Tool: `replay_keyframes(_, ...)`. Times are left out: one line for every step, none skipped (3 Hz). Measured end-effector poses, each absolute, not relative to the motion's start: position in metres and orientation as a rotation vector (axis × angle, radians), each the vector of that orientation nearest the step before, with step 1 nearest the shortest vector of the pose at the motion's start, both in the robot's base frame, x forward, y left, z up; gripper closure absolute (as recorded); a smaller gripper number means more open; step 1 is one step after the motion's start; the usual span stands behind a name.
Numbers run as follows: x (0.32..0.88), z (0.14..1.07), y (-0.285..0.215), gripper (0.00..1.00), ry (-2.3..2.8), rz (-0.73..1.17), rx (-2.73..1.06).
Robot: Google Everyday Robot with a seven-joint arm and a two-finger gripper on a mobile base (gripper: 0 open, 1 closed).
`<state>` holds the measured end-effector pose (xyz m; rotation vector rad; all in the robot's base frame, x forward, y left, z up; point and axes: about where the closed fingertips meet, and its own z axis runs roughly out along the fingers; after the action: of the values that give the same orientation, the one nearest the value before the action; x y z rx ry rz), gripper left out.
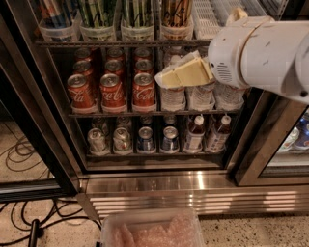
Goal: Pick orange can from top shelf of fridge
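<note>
The orange can point(176, 10) stands in a translucent bin on the top shelf point(120, 43) of the fridge point(159, 181), cut off by the frame's upper edge. Green-striped tall cans point(96, 12) stand in the bins to its left. My gripper point(179, 73), cream-coloured on a large white arm point(260, 53), points left in front of the middle shelf's water bottles point(173, 96). It sits just below the top shelf, under and slightly right of the orange can, and holds nothing that I can see.
Red cola cans point(113, 89) fill the middle shelf's left side. Small cans and bottles point(145, 137) line the bottom shelf. A black door frame stands at the left, a steel-coloured one at the right. A clear plastic bin point(152, 229) sits on the floor in front, cables point(29, 222) to its left.
</note>
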<state>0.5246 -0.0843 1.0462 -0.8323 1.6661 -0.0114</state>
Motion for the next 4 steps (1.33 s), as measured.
replay_keyframes(0.526,1.060,-0.090,0.00,1.648,-0.018,-0.682)
replay_keyframes(0.526,1.071,-0.093,0.00,1.628,-0.013,-0.603)
replay_keyframes(0.526,1.071,-0.093,0.00,1.628,-0.013,-0.602)
replay_keyframes(0.525,1.073,-0.095,0.00,1.614,-0.029,-0.587)
